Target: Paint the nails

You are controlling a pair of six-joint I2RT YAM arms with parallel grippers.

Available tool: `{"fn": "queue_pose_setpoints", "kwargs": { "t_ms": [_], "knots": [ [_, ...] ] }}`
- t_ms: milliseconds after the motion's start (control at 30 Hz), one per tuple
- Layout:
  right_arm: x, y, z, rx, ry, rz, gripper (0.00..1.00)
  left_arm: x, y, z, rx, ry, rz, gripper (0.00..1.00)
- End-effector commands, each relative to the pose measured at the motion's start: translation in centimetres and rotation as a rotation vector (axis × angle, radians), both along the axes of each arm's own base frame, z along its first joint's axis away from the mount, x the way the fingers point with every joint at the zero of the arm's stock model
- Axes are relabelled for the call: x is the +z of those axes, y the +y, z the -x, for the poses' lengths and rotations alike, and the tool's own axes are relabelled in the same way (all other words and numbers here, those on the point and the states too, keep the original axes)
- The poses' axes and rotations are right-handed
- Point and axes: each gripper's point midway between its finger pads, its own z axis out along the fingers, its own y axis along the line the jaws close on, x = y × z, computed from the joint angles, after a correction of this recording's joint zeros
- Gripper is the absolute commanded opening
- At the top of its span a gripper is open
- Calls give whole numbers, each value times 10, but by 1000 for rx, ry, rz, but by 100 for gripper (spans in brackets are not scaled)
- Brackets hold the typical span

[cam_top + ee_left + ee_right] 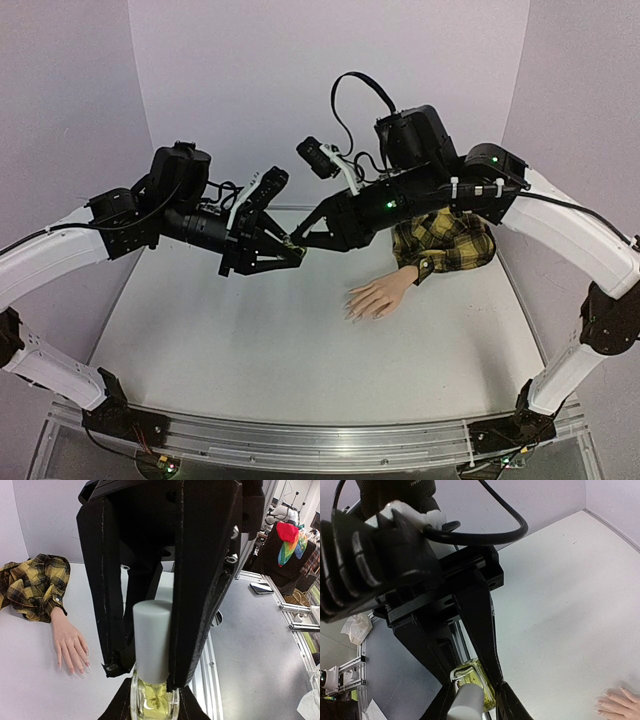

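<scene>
Left gripper point(288, 254) jaws clamped on yellowish bottle point(154, 704); right gripper point(300, 240) jaws clamped on its white cap point(151, 640). Mannequin hand point(378, 297) flat on tabletop point(250, 330), well apart.

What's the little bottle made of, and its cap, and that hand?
Bottle: looks like clear, shiny glass; you can see yellow through it. Cap: probably matte grey-white plastic, no shine. Hand: smooth skin-coloured plastic or rubber, can't tell which.

Right fingers point(200, 580) clamp white cap point(151, 640); left fingers point(117, 707) hold bottle point(152, 704); mannequin hand point(70, 645) left.
</scene>
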Motion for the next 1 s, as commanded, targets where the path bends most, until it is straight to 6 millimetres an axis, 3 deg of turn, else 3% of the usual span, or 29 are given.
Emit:
{"fn": "queue_pose_setpoints", "kwargs": {
  "t_ms": [0,200,333,500,767,867,967],
  "knots": [
    [22,-8,0,-10,-30,-53,28,18,2,2,-3,-38,54,0],
    [21,-13,-3,-25,-23,-54,27,17,2,3,-6,-35,53,0],
    [19,-9,-3,-14,-8,-55,20,18,2,3,-7,-38,55,0],
    [21,-9,-1,-4,-6,-64,25,15,1,2,-7,-31,46,0],
    [20,-9,-3,-12,-11,-60,10,17,2,2,-5,-37,50,0],
    [19,-9,-5,-19,-16,-57,0,16,1,2,-6,-34,47,0],
    [21,-12,-5,-24,-28,-57,0,13,1,1,-3,-30,38,0]
  ]
}}
